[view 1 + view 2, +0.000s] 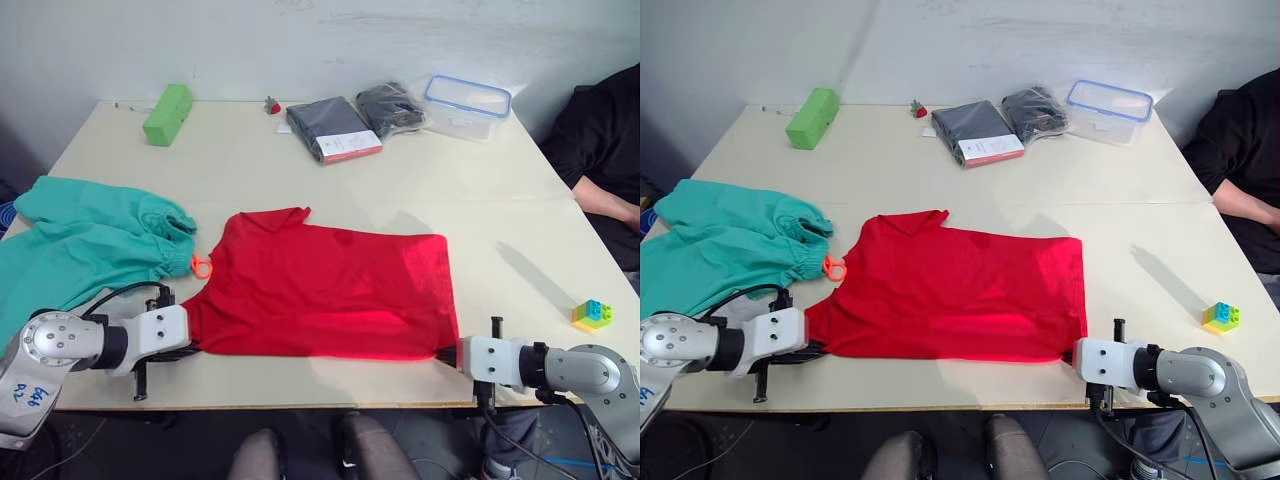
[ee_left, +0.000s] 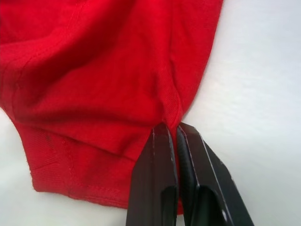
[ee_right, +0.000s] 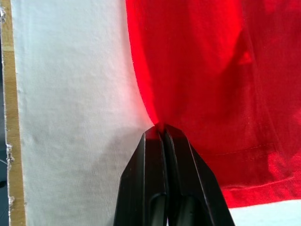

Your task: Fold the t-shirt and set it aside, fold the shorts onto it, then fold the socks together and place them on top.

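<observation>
A: Where does the t-shirt (image 1: pixel 325 290) lie?

B: Spread flat on the table (image 1: pixel 500 200), at the near edge, already doubled over, collar toward the shorts (image 1: pixel 85 245).

A: And the grippers?

B: The left gripper (image 2: pixel 171 129) has its jaws together, pinching the shirt's near left corner. The right gripper (image 3: pixel 162 128) is likewise clamped on the near right corner, cloth nipped between the fingers.

A: The shorts?

B: Crumpled at the table's left edge, orange drawstring (image 1: pixel 201 266) just beside the shirt.

A: Other items?

B: A lime block (image 1: pixel 167 113), two dark packaged garments (image 1: pixel 333 128), and a clear box (image 1: pixel 467 105) along the far side; a toy brick (image 1: pixel 592 314) at the right. A person (image 1: pixel 605 150) sits at the far right.
</observation>
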{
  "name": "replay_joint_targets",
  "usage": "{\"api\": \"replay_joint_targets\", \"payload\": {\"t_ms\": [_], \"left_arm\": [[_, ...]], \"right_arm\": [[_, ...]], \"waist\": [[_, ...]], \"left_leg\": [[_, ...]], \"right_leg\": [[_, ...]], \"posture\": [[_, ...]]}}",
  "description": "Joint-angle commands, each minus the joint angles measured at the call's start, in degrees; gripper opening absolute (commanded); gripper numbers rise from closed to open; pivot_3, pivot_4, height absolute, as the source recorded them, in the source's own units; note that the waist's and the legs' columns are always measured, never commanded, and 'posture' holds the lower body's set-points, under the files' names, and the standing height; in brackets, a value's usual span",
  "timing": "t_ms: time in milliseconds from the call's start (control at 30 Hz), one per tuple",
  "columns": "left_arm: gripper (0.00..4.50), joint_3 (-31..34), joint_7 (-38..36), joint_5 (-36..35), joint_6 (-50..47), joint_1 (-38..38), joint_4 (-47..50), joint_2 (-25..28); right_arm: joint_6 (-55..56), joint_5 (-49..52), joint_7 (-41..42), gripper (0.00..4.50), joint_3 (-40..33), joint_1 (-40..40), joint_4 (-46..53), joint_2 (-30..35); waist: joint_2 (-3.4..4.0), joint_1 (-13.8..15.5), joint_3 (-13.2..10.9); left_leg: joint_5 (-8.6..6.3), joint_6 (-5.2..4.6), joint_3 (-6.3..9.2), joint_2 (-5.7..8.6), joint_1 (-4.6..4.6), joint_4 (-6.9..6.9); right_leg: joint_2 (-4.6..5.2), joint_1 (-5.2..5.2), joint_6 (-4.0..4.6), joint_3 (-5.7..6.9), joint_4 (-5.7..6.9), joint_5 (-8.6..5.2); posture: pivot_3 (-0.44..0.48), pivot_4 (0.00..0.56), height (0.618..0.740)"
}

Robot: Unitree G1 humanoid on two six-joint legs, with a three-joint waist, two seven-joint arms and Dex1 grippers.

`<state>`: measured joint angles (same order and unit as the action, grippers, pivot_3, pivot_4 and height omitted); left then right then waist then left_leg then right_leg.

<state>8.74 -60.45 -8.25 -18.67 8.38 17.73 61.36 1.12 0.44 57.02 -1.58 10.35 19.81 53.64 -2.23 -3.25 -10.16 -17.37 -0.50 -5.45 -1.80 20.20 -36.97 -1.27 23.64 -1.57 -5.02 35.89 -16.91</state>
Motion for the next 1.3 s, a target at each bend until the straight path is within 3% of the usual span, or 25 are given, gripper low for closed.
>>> {"api": "replay_joint_targets", "payload": {"t_ms": [33,167,467,833,1100,1300], "left_arm": [[0.03,2.9,-3.4,-2.9,-4.9,5.0,4.1,2.0],[0.03,4.1,-4.4,-1.9,-6.7,11.5,9.1,3.9],[0.03,3.9,-1.1,0.3,-5.7,15.5,10.9,2.7],[0.03,5.4,-3.4,-2.2,-3.9,21.8,10.6,1.6],[0.03,9.0,-4.0,-7.8,-7.7,20.9,11.7,-0.1],[0.03,8.9,-5.1,-4.4,-5.8,24.1,11.7,1.7]], "right_arm": [[3.4,2.5,3.0,0.00,-2.0,0.9,0.1,2.2],[7.7,5.2,7.4,0.00,-3.9,2.9,-1.7,5.1],[10.4,6.2,9.7,0.00,-5.6,7.5,-2.8,7.1],[9.4,7.8,11.0,0.00,-8.4,12.1,0.0,7.9],[9.8,7.5,10.8,0.00,-9.8,10.6,-2.3,7.6],[10.6,6.8,10.1,0.00,-8.7,10.1,-2.7,6.8]], "waist": [[0.00,-0.3,0.0],[0.06,-0.3,0.0],[0.42,0.2,0.2],[0.79,-0.4,0.5],[0.70,0.0,0.4],[0.57,-0.1,0.4]], "left_leg": [[-0.04,0.06,-0.04,-0.02,0.02,0.01],[-0.38,0.27,-0.03,-0.06,-0.03,0.05],[-1.14,0.28,0.06,-0.03,-0.12,-0.09],[-1.20,0.25,-0.05,0.02,-0.29,-0.09],[-1.21,0.28,-0.06,0.04,-0.74,-0.09],[-1.26,0.32,-0.06,0.03,-0.74,-0.06]], "right_leg": [[0.00,0.06,0.02,0.01,0.08,-0.06],[0.00,0.09,-0.57,0.13,0.26,-0.15],[0.05,0.11,-0.98,0.21,0.82,-0.80],[0.10,-0.18,-0.98,0.14,0.96,-0.96],[0.10,-0.27,-0.88,0.12,1.07,-1.14],[0.10,-0.26,-0.84,0.12,1.07,-1.20]], "posture": [[0.000,0.150,0.740],[0.000,0.150,0.740],[0.000,0.150,0.740],[0.000,0.150,0.740],[0.000,0.150,0.740],[0.000,0.150,0.740]]}}
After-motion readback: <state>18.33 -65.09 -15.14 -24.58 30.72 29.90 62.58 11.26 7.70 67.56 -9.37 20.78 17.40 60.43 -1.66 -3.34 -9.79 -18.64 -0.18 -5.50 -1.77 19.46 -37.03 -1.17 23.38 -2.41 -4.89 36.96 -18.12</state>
